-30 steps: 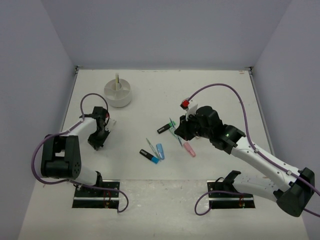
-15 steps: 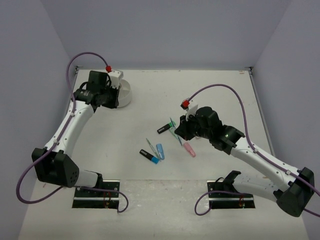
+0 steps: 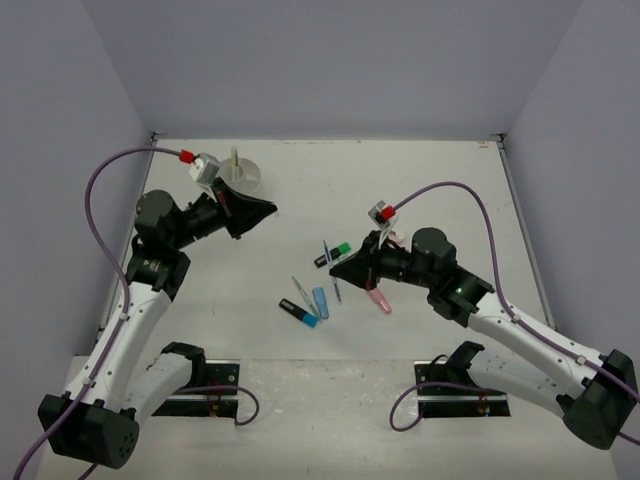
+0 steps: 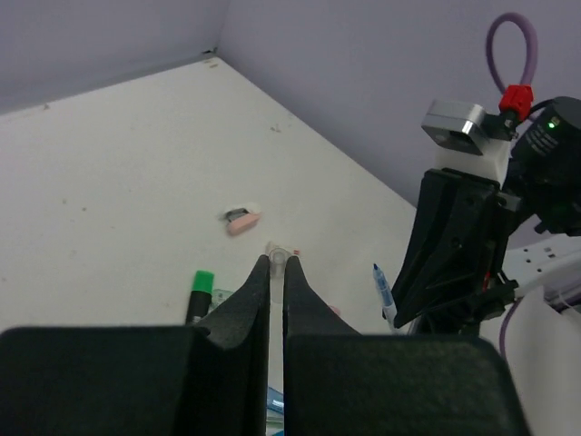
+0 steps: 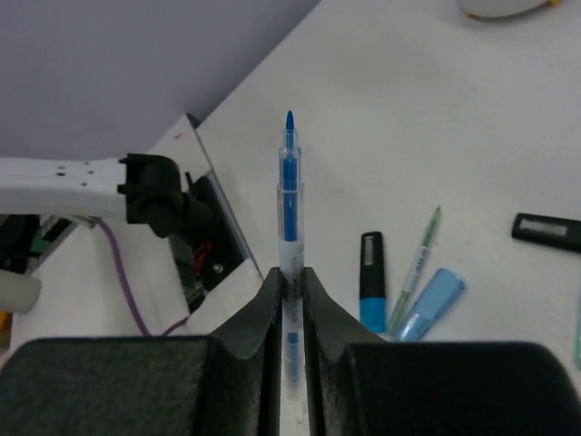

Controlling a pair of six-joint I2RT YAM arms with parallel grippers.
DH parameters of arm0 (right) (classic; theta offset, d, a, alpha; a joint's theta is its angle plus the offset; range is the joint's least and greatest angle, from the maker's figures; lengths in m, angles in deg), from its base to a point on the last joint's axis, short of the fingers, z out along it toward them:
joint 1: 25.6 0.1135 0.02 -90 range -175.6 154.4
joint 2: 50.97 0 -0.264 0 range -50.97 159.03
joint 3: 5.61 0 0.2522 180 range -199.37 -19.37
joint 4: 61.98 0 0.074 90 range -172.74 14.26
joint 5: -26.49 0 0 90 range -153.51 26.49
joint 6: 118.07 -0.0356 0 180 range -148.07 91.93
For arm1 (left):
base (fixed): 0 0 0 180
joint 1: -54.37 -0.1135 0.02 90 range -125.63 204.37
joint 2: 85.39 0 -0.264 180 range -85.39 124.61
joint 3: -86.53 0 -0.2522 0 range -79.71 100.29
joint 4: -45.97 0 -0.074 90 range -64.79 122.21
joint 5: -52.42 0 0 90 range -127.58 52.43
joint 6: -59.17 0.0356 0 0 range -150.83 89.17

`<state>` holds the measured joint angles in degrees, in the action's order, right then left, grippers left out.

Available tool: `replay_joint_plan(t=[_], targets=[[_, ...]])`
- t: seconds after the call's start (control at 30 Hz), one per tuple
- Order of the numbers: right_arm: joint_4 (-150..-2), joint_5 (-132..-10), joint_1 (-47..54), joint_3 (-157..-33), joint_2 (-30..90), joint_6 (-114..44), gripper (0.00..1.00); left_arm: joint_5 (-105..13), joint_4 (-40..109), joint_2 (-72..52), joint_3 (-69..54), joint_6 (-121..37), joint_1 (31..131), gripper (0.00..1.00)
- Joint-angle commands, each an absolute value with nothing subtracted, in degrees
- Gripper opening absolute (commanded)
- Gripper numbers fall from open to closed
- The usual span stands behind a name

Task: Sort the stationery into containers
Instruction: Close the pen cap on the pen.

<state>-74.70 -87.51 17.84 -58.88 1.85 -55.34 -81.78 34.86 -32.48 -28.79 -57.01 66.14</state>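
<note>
My right gripper (image 3: pixel 340 270) (image 5: pixel 290 275) is shut on a clear pen with blue ink (image 5: pixel 290 182) (image 3: pixel 327 250) and holds it above the table, over the loose stationery. Below lie a black-and-blue highlighter (image 3: pixel 298 313) (image 5: pixel 371 282), a light blue highlighter (image 3: pixel 320 302) (image 5: pixel 428 304), a thin green pen (image 5: pixel 418 259), a green-capped black highlighter (image 3: pixel 333 254) (image 4: pixel 201 291) and a pink highlighter (image 3: pixel 378 298). My left gripper (image 3: pixel 262 212) (image 4: pixel 278 265) is raised, shut on a small whitish thing, pointing at the right arm. The white tub (image 3: pixel 240 172) stands behind it with a yellow stick inside.
A small pink eraser (image 4: pixel 241 221) lies on the table beyond the highlighters. A black item (image 5: pixel 547 227) lies at the right edge of the right wrist view. The right arm's wrist and camera (image 4: pixel 463 227) stand close in front of my left gripper.
My left arm has left the tub and swung up toward the table's middle. My right gripper has lifted the blue pen and turned toward the left.
</note>
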Motion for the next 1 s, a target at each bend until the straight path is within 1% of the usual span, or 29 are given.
replay_joint_plan(t=[0.0,0.1,0.23,0.5,0.8,0.97], targets=[[-56.4,-93.1,19.3,-59.2,4.8,-63.8,0.00,-88.3,57.6,-36.1,-36.2,-74.2,66.4,0.00],[-58.1,-89.8,23.0,-63.4,8.8,-61.7,0.00,-88.1,60.1,-37.6,-37.4,-77.7,66.4,0.00],[-61.0,-85.0,26.9,-68.1,12.8,-58.7,0.00,-86.0,55.7,-38.4,-35.6,-78.0,66.4,0.00],[-64.0,-81.9,27.3,-71.4,13.8,-56.0,0.00,-85.6,50.8,-37.1,-35.1,-76.7,66.5,0.00],[-66.6,-79.8,27.2,-74.7,17.3,-53.8,0.00,-87.7,57.4,-35.8,-36.8,-80.6,66.6,0.00],[-68.0,-80.6,27.2,-75.7,17.8,-52.8,0.00,-87.6,57.0,-35.9,-36.4,-80.2,66.7,0.00]])
